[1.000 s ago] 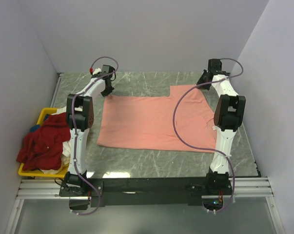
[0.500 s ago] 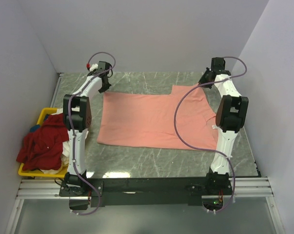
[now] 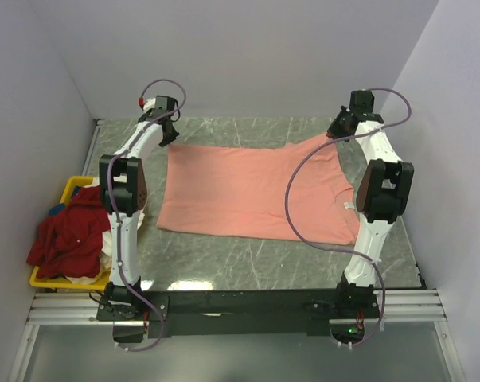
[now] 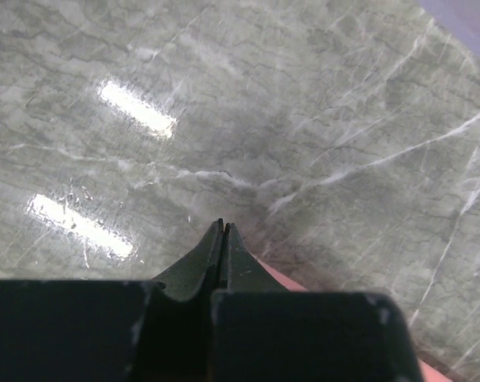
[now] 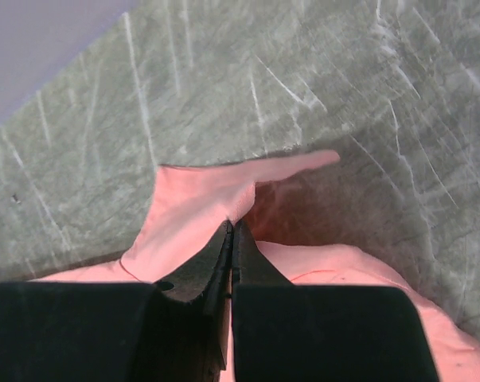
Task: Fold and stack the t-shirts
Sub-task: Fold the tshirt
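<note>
A salmon-pink t-shirt [image 3: 247,191] lies spread on the green marble table, with a small white tag [image 3: 349,207] near its right edge. My left gripper [image 3: 170,137] is at the shirt's far left corner. In the left wrist view it [image 4: 223,227] is shut, and a sliver of pink cloth [image 4: 283,280] shows beside the fingers. My right gripper [image 3: 337,130] is at the far right corner, shut [image 5: 232,225] on a pinch of the pink cloth [image 5: 200,199]. A dark red t-shirt [image 3: 68,231] is heaped over a white one [image 3: 108,243] at the left.
A yellow bin [image 3: 74,185] at the table's left edge holds the heap of shirts. White walls close in the far side and both flanks. The right arm's purple cable [image 3: 291,191] loops over the pink shirt. The arm bases sit on a black rail [image 3: 240,304].
Both grippers have moved toward the far wall, drawing the pink shirt's far edge with them. The stepped far-right part of the shirt has been drawn up into a small peak.
</note>
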You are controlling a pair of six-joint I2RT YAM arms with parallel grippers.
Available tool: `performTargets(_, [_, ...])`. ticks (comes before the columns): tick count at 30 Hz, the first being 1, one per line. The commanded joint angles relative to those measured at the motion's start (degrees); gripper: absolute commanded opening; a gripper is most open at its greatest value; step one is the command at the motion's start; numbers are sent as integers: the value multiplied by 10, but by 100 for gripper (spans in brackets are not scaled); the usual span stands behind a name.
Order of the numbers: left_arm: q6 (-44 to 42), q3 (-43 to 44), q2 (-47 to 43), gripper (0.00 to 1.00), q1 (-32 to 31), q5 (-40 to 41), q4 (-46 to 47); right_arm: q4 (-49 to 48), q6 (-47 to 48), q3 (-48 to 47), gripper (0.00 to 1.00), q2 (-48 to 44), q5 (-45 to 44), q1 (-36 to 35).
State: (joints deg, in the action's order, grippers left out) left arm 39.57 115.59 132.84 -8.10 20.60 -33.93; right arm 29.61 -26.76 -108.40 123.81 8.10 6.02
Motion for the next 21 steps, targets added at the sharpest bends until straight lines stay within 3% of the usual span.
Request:
performTargets(1, [-19,17,-50,0,7,-9,20,-24,-1,14,0,-59,-3,7])
performTargets(13, [21,-137,-157,0,6,-31,48,-77,-32,249,0,-208,-18,7])
performTargets(21, [65,-297,-260,0,4,-22,56,-84,-61,390,0,-322,-77,7])
